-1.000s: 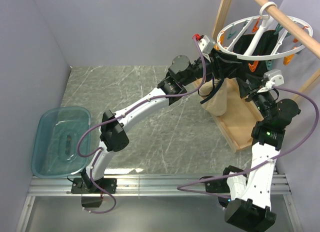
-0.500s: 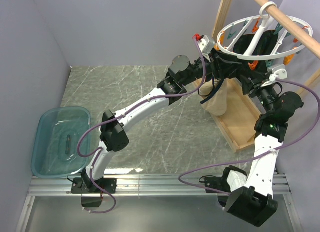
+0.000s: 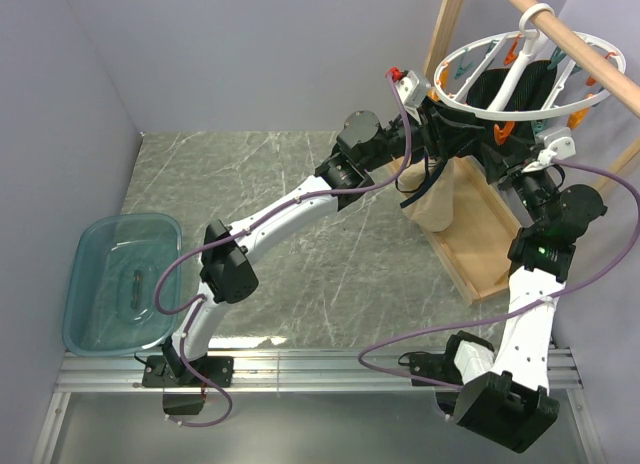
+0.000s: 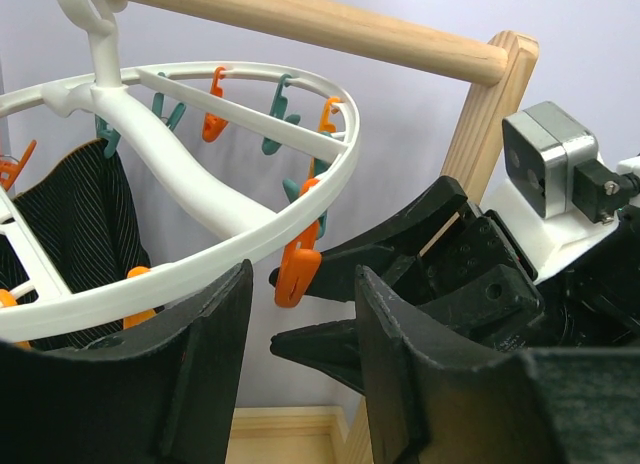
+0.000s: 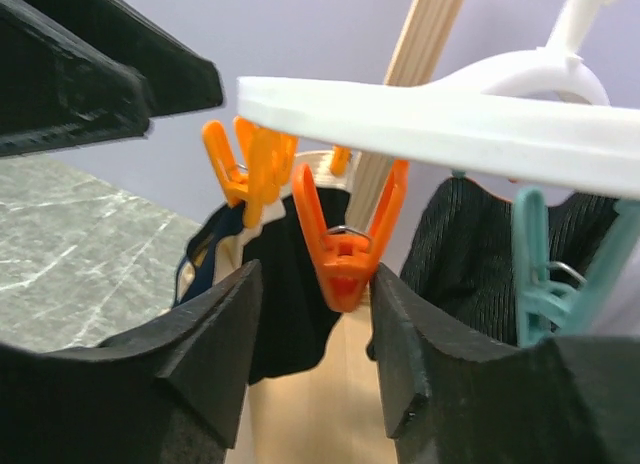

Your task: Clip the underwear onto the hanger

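The underwear [image 3: 438,199] hangs under the seven o'clock rim of the hanger [image 5: 450,134]. The left gripper [image 4: 302,276], jaws released and empty, sits at its seven o'clock. The right gripper [image 5: 315,274], jaws released, flanks an orange clip [image 5: 345,249] with little room either side.

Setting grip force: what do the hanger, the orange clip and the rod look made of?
Hanger: white plastic by its smooth moulded look, slight sheen. Orange clip: glossy plastic, with what looks like a metal wire spring. Rod: bare light wood, faint grain, matte.

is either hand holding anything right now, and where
Left hand: open, holding nothing. Right hand straddles an orange clip at its lower end; whether it grips cannot be told.
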`<state>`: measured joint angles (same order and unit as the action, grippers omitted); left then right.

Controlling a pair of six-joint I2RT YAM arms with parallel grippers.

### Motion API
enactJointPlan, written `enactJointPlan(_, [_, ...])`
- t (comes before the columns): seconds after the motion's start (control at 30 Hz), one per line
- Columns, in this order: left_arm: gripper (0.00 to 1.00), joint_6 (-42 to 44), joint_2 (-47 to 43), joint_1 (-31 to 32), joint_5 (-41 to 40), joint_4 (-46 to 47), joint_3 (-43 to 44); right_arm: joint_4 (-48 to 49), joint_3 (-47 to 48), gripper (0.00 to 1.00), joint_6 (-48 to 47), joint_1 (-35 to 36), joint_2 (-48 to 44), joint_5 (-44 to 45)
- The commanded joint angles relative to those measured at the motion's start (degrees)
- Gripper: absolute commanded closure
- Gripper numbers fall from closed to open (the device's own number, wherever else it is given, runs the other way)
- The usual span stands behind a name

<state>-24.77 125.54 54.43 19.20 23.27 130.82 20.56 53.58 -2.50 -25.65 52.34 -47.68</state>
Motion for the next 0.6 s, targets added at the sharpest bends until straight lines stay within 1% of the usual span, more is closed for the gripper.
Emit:
enactJointPlan(0.0, [0.50,-1.0,-0.5,0.1,0.7,1.5,0.6,3.7,2.7,0.48,-1.1,1.3,-0.1,-0.3])
enactJointPlan(0.07, [0.50,-1.1,-0.3,0.1,0.8,0.7,1.4,3.4,2.8,0.53,-1.9,2.4,0.0,0.0])
enactJointPlan(0.2, [0.51,-0.7,-0.3,0.1,-0.1,-0.9,2.0,3.1,2.9,0.60,-2.8,3.7,0.2,0.6])
enactJointPlan(0.43, [0.53,-1.1,0.2,0.1,-0.8,-1.2,2.6,2.2,2.9,0.64,-4.0,5.5,0.0,2.4])
enactJointPlan(0.57, [0.52,-2.3,0.9,0.2,-0.5,-0.1,3.2,1.2,2.5,0.64,-5.1,6.5,-0.3,3.7])
